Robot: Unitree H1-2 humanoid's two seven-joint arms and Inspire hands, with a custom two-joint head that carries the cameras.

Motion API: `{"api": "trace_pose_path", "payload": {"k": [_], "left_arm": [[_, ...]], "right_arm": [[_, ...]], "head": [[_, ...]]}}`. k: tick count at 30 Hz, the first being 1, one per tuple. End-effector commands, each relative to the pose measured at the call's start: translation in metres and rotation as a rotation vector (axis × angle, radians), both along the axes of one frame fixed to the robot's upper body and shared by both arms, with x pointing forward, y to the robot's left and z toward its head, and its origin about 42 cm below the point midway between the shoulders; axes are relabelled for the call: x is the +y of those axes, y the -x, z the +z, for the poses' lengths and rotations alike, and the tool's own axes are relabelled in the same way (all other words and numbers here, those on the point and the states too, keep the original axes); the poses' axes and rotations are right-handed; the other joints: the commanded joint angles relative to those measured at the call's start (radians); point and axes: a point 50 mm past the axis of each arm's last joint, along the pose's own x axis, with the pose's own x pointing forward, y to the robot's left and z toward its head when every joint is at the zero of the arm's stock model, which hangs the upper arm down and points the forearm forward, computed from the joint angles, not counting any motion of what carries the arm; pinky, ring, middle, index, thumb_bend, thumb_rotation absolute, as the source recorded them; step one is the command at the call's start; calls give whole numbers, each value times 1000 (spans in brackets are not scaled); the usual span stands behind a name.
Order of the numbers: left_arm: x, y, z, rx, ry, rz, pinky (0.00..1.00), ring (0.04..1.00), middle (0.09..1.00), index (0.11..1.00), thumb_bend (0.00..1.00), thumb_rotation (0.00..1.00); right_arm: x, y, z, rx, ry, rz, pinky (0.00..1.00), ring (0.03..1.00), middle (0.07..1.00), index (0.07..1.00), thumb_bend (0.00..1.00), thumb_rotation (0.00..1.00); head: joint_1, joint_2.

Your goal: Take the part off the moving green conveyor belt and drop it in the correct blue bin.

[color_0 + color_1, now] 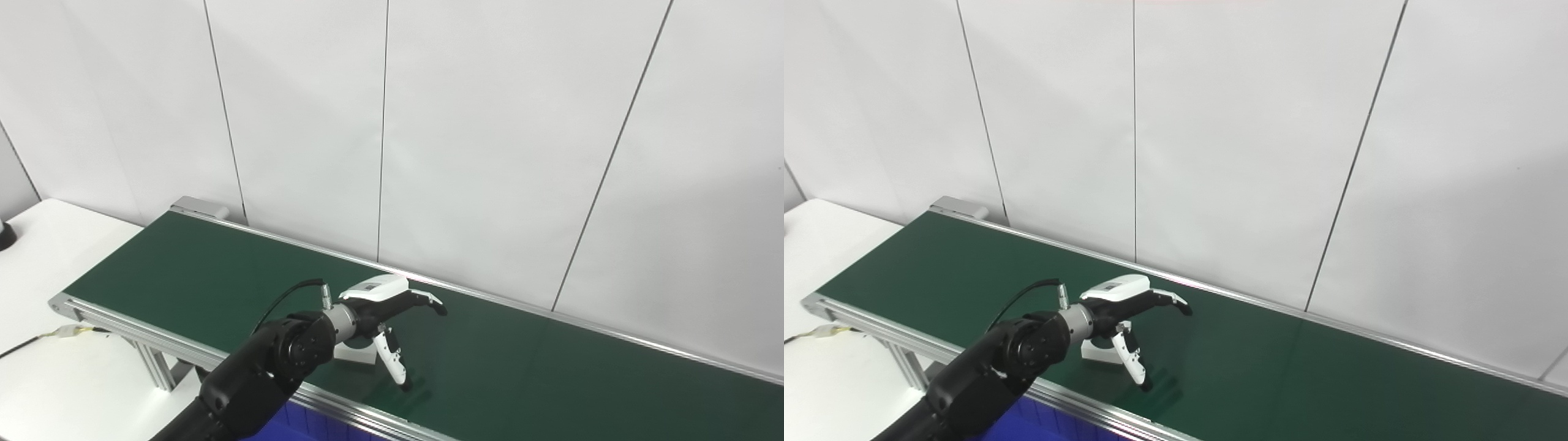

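Behind the left hand, a wall of white panels [490, 135] with thin dark seams is seen to fill the upper part of both eye views. Beneath the hand, the green conveyor belt [551, 373] is shown running from the far left to the near right, framed by aluminium side rails [153, 340]. To the left of the hand, beyond the end of the belt, a white table [55, 380] is visible, and a cable with a pale connector [67, 331] is laid across it. Below the wrist, at the bottom edge of the picture and on the near side of the belt rail, a corner of a blue bin [1029, 422] is seen. The black left arm [257, 373] is shown entering from the lower left and reaching over the belt. The left hand [383, 318] is held above the belt with its fingers [429, 301] extended and spread away from the thumb [392, 361], which points down toward the belt surface; nothing is gripped. Under the palm, partly hidden by the wrist, the white part [1099, 354] is seen resting on the belt, between thumb and wrist; contact with the hand cannot be determined. The right hand is not shown.
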Motion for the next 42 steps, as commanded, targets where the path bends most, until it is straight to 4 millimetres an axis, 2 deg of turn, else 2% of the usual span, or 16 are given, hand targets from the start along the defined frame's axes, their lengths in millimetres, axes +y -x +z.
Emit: {"api": "trace_pose_path", "payload": {"k": [1, 6, 12, 22, 33, 42], "left_arm": [[8, -14, 28, -101, -45, 12, 876, 910, 890, 832, 997, 111], [11, -19, 26, -111, -84, 30, 893, 912, 887, 835, 994, 120], [18, -25, 22, -112, -127, 57, 914, 920, 894, 845, 1000, 165], [21, -28, 12, -82, -213, 123, 959, 937, 922, 864, 1000, 180], [11, -25, -6, -39, -317, 165, 941, 944, 934, 907, 1000, 178], [-1, -23, -21, -6, -362, 140, 972, 951, 941, 919, 1000, 205]], "right_arm": [[4, -5, 9, -58, -14, 5, 775, 824, 832, 886, 552, 362], [6, -4, 10, -54, -12, 3, 780, 827, 832, 883, 543, 343], [8, -3, 11, -60, -12, 3, 772, 827, 831, 881, 558, 366], [8, -2, 12, -71, -18, 7, 769, 823, 830, 883, 570, 381], [8, -2, 11, -73, -18, 2, 760, 819, 828, 880, 577, 379], [10, 0, 13, -75, -13, -5, 759, 816, 822, 879, 588, 384]], "head": [[-1, 1], [-7, 4], [-17, 8], [-25, 16], [-34, 24], [-40, 28]]}}
